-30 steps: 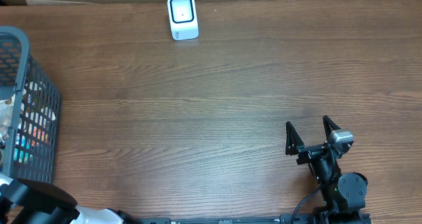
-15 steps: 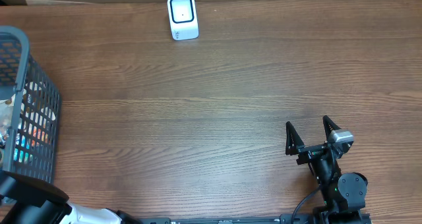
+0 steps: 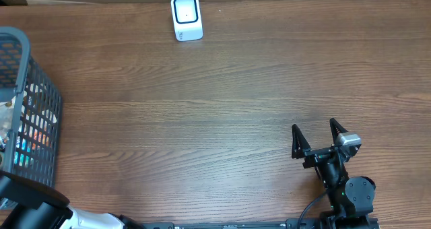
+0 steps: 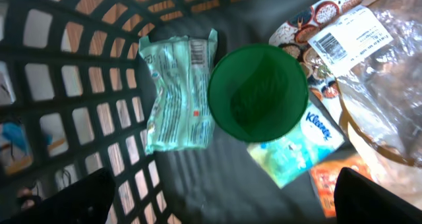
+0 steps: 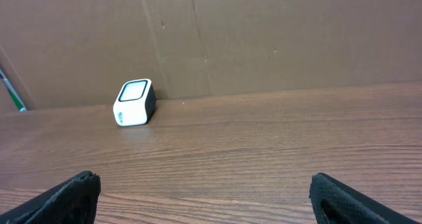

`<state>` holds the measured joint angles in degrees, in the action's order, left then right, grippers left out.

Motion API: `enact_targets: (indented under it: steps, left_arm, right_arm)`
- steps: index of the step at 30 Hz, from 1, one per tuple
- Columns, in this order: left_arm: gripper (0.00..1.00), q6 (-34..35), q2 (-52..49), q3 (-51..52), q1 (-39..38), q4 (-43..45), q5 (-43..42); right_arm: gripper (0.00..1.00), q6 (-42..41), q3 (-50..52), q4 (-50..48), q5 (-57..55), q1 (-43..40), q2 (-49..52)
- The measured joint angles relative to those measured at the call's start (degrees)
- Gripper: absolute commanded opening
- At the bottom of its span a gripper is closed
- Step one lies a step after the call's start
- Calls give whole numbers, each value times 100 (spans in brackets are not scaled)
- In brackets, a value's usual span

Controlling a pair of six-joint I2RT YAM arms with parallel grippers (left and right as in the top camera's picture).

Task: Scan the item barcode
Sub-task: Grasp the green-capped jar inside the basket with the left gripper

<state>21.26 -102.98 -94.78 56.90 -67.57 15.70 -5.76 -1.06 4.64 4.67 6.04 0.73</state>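
Items lie under the left gripper (image 4: 224,194), its fingers (image 4: 76,197) spread wide and empty: green cup (image 4: 258,92), mint packet (image 4: 175,95) and tissue pack (image 4: 297,148), inside the basket (image 3: 42,97) at the worktop's left edge. Best to descend straight onto one flat packet, clear of the mesh wall. The right gripper (image 3: 313,133) sits open near the front edge; the scanner (image 3: 186,17) stands at the far edge.

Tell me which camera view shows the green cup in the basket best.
The left wrist view: it looks straight down into the green cup, whole rim visible. The overhead view shows only the basket wall; the cup cannot be made out. The right wrist view shows the scanner, no cup.
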Motion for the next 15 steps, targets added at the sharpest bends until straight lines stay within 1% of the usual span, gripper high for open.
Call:
enact_targets:
  steps: [9, 15]
  left_arm:
    - [90, -393, -7, 483, 15, 785, -37]
    - [93, -612, -13, 769, 15, 1189, -149]
  right_arm:
    - [100, 0, 0, 0, 0, 0, 0]
    - [100, -4, 0, 2, 2, 0, 0]
